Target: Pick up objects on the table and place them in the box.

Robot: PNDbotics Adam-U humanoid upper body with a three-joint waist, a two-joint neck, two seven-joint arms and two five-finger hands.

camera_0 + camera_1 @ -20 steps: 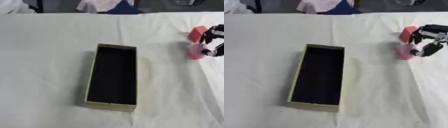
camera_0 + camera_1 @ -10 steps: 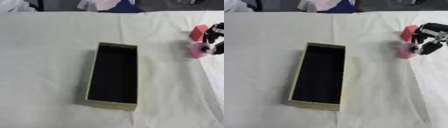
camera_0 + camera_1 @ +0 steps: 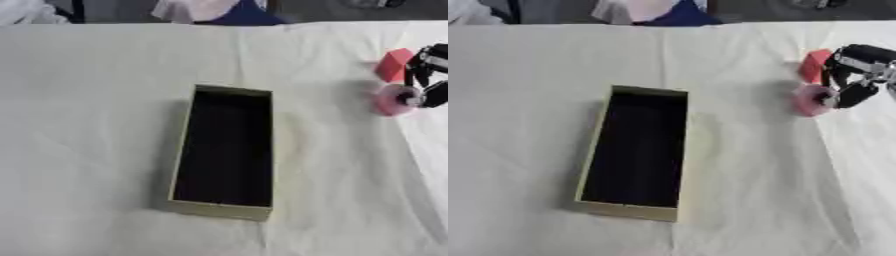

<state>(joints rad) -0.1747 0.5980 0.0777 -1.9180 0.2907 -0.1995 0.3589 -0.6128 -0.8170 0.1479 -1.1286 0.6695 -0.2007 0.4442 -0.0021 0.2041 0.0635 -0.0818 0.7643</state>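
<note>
Open tan box (image 3: 634, 154) at centre, long axis running near to far, interior apparently empty. Far right: right hand (image 3: 852, 76), fingers curled around a pink round object (image 3: 810, 100) resting on the cloth, a red block (image 3: 815, 65) just beyond. The box lies left and nearer; left hand out of view.

Matt cardboard box (image 3: 635, 152) on wrinkled cream cloth (image 3: 527, 75).

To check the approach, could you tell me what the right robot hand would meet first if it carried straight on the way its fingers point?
Most likely the pink object: the right robot hand curls down directly beside it, perhaps already touching; depth is unclear.
</note>
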